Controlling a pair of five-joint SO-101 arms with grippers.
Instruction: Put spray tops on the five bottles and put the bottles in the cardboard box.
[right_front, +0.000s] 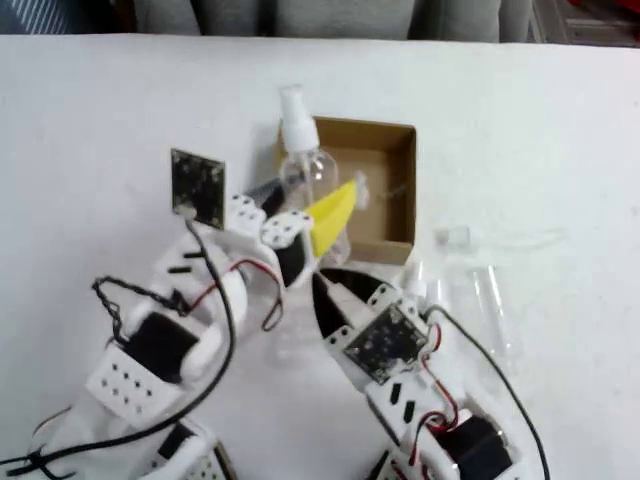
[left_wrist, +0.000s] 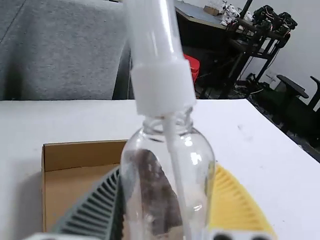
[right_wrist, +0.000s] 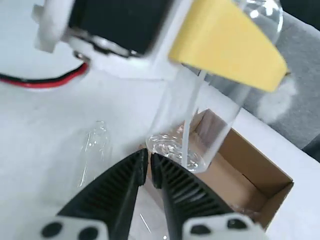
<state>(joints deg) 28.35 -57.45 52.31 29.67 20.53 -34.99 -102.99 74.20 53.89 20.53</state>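
Bottle (right_front: 305, 170), clear and upright with its spray top (right_front: 293, 105) on, sits clamped in the left pincer (left_wrist: 167, 215), one grey finger and one yellow pressed to its sides; the box (right_front: 408, 190) lies open just beyond that pincer; the right pincer (right_wrist: 148, 159) is closed on nothing, its black tips just beside the bottle's base; other bottles (right_front: 485, 295) lie on the desk (right_front: 100, 120) beside the right pincer.
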